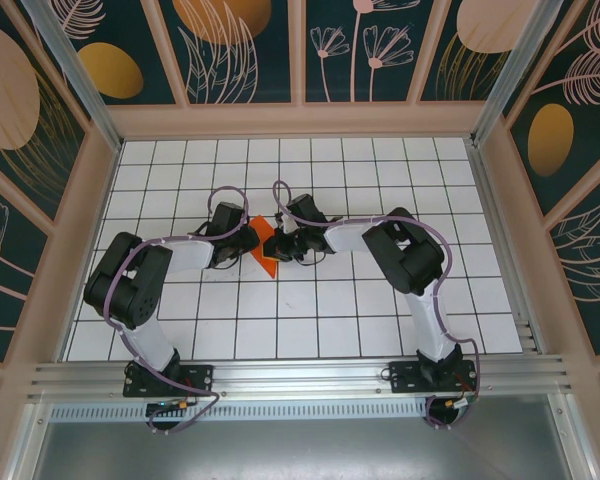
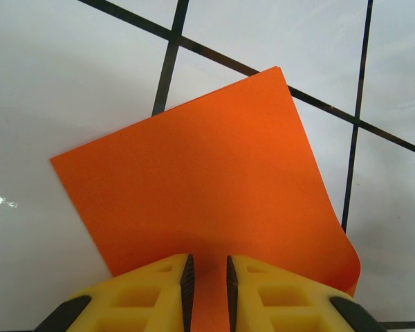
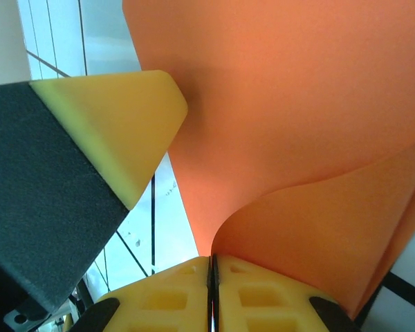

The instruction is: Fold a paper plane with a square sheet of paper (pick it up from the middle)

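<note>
**Orange sheet caught between two grippers at mid-table**

The square sheet of paper (image 2: pixel 207 180) is thin, matte, bright orange and unmarked. It sits near the middle of the glossy white table (image 2: pixel 69 83), which is ruled with black grid lines. Its far corners are crisp and square, while the near right edge lifts in a soft roll. Seen from the right wrist, the sheet bows into a smooth arch.

The right gripper (image 3: pixel 212 266) is clamped tight on an edge of the sheet, its hollowed yellow fingers meeting in a hairline where the curl springs out. The left gripper (image 2: pixel 207 277) has blocky yellow fingers (image 2: pixel 159 290) with dark inner pads, set a narrow slot apart with orange showing in the slot. I cannot tell whether they pinch the sheet or merely sit over it.

From above, both grippers crowd over the sheet, leaving an orange sliver in sight.
</note>
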Controlling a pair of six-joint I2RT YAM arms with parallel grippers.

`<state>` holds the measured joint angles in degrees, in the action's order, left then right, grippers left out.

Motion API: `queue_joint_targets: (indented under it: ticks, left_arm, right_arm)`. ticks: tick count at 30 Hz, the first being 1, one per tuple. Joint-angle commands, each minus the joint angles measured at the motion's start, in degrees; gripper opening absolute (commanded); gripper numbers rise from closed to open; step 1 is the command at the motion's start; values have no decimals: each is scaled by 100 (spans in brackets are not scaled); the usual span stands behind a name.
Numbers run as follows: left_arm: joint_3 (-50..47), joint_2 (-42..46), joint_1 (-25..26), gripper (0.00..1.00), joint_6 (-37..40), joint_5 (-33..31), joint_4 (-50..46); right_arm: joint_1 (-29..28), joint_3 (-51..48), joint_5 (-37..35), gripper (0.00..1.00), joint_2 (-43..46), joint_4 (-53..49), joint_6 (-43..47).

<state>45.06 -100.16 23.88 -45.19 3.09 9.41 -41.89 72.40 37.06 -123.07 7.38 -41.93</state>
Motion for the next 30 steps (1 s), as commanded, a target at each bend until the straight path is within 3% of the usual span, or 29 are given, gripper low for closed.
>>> queue_joint_targets:
  ticks: [1, 15, 26, 30]
  left_arm:
    - [-32, -95, -24, 22, 65, 186, -124]
    - [-37, 101, -19, 24, -1, 201, -141]
    - [-428, 1096, -49, 36, -355, -30, -121]
    - [-642, 1260, -102, 36, -446, 1, -57]
  right_arm:
    - [-8, 185, -269, 13, -200, 107, -24]
    - [-13, 134, -335, 14, -262, 24, -10]
    - [-12, -72, -410, 34, -192, -176, 159]
    - [-1, -146, -425, 36, -115, -158, 192]
